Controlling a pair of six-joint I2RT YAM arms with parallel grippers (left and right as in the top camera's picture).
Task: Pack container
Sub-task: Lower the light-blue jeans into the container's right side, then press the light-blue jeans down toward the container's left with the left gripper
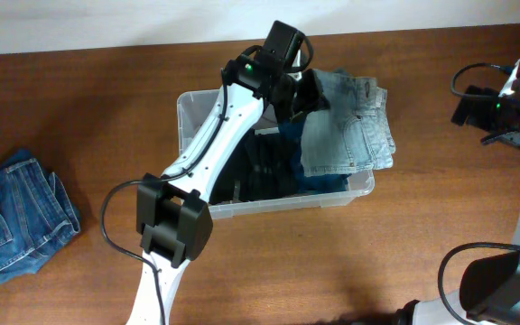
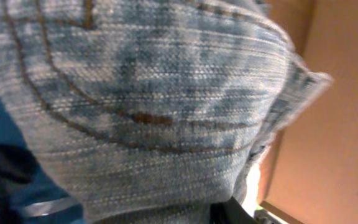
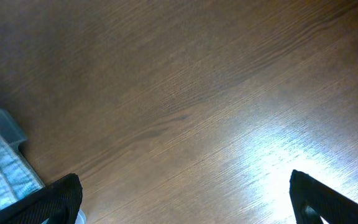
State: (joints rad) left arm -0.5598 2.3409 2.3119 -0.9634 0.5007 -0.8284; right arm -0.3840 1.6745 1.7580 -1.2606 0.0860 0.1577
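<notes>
Container (image 1: 184, 122) beneath our left claw (image 1: 309, 90), pale jeans (image 1: 346, 126) against it, grip we cannot tell, right claw (image 3: 182, 202) splayed, well apart rightward.

table (image 1: 70, 108): brown wood grain | far edge: pale surface (image 1: 106, 18) | glare (image 3: 278, 155) on wood

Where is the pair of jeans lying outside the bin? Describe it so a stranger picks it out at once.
On the wooden table, start at the clear container in the middle and look far to the left. There a folded pair of jeans lies flat on bare wood, apart from everything else. It is mid-blue, darker than the pale jeans draped over the container's right end.
</notes>
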